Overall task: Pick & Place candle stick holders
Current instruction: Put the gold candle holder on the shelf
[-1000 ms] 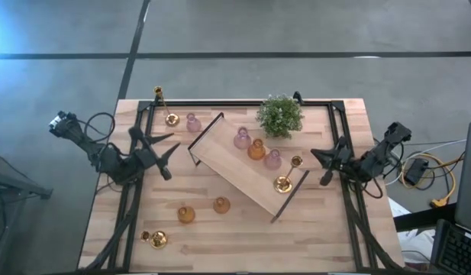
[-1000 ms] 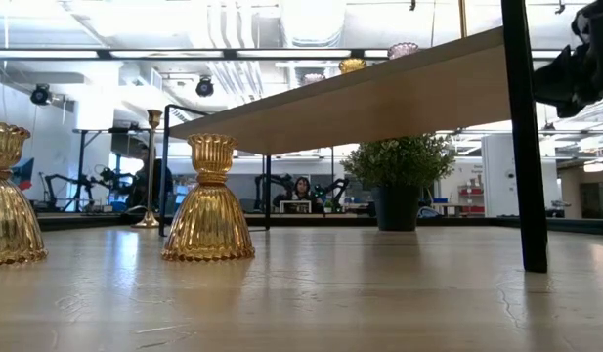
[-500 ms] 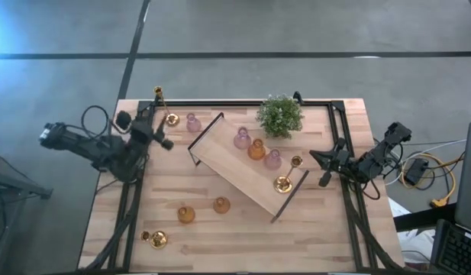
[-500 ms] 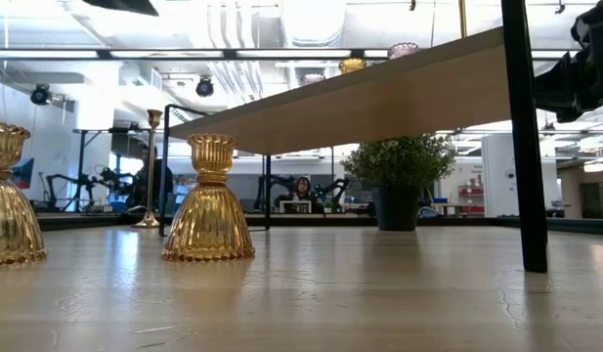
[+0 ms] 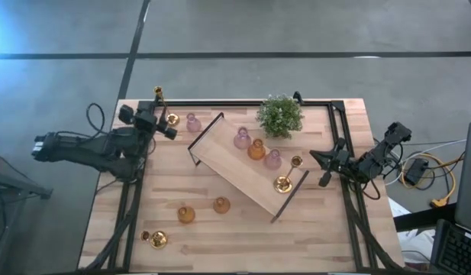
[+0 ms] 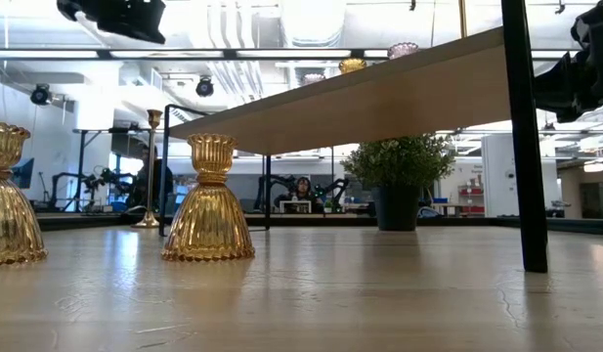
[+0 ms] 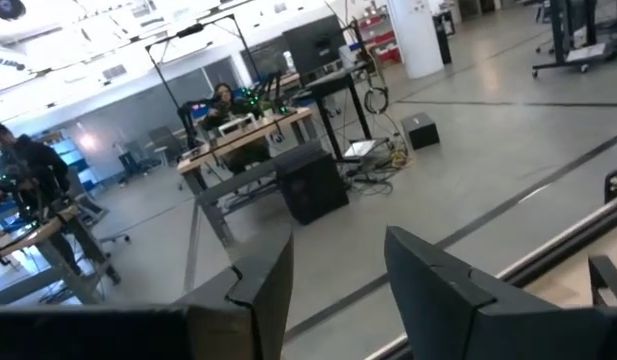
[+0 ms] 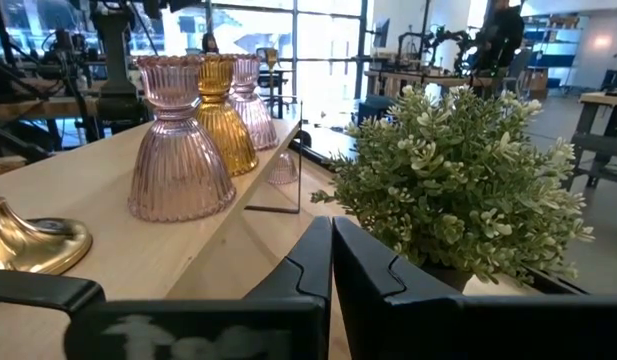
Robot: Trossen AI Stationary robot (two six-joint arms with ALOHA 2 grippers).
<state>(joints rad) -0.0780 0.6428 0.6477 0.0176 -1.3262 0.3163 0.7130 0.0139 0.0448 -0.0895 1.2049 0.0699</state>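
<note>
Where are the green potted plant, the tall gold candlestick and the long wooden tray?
Green potted plant (image 5: 279,115): high view, middle of its foliage.
Tall gold brass candlestick (image 5: 159,99): high view, on its stem.
Long wooden tray with black wire handles (image 5: 227,164): high view, bare board near its left end.

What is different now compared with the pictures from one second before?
The left gripper swung from the table's left side toward the far left corner, near the tall gold holder, fingers open, holding nothing. The right gripper stayed shut beside the wooden tray. No holder moved.
</note>
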